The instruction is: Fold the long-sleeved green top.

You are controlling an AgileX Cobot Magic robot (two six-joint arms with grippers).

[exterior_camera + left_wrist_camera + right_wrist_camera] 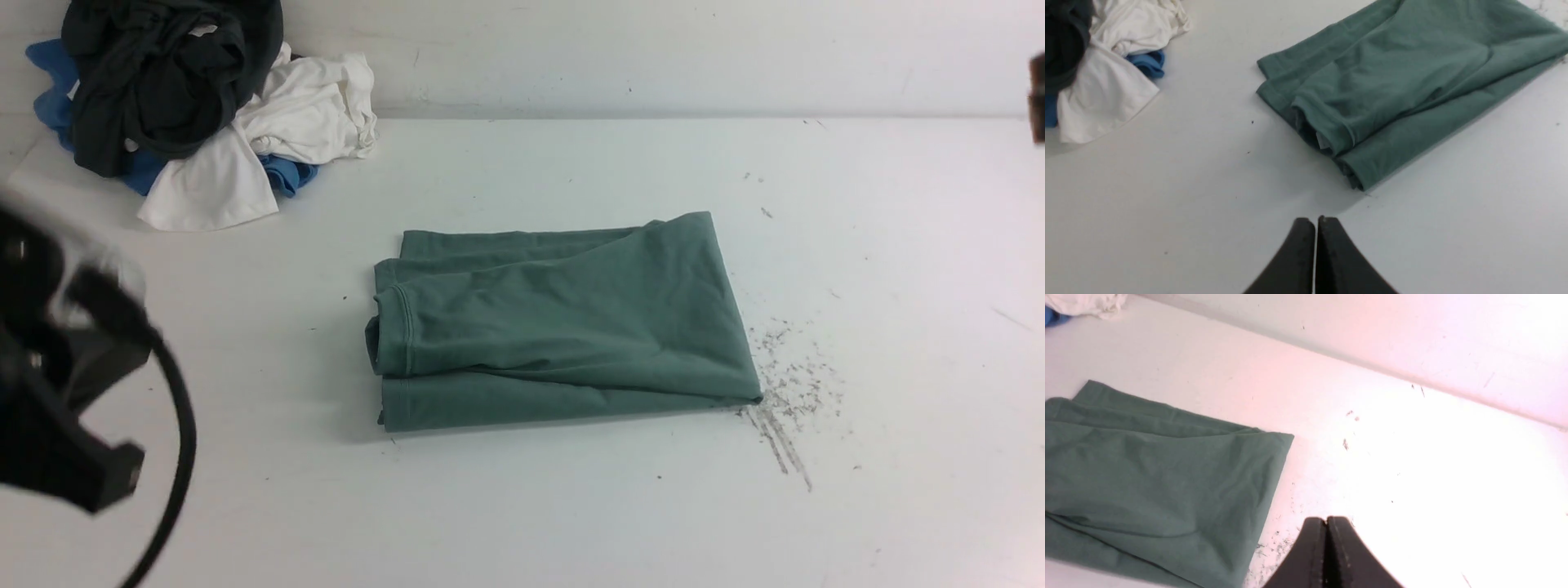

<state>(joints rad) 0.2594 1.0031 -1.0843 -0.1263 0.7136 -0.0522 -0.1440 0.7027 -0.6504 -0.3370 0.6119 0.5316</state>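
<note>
While the green long-sleeved top [563, 322] lies folded into a compact rectangle near the middle of the white table [522, 506], neither arm touches it; the left gripper [1316, 222] hangs above bare table well to the left of the top, its jaws pressed together and holding nothing; the right gripper [1327, 521] is likewise closed and empty, far to the right of the scuffed patch [788, 392] beside the top's right edge; a heap of black garment [163, 73], white garments [269, 139] and blue garments [49, 90] sits at the table's far-left corner, well apart from the top.
</note>
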